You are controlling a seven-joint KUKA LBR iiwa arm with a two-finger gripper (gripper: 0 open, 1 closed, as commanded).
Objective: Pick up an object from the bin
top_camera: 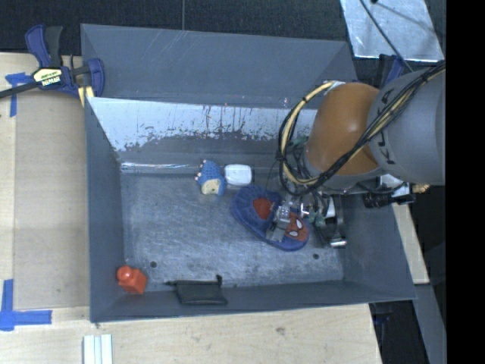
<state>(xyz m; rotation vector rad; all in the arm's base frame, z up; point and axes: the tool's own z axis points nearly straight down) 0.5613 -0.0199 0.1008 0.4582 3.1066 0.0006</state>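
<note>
My gripper (289, 217) is low in the right part of the bin, its fingers down on a blue, flat, shoe-shaped thing (250, 207) with red patches that lies on the bin floor. The fingers stand on the blue thing's right end, near a red patch; how they grip it I cannot make out. A small white block (238, 174) lies just up-left of the blue thing, and beside it a small blue-and-tan figure (210, 178).
An orange-red small thing (132, 279) sits in the front left corner. A flat black piece (198, 291) lies along the front wall. The arm with its orange cover and cables hangs over the bin's right side.
</note>
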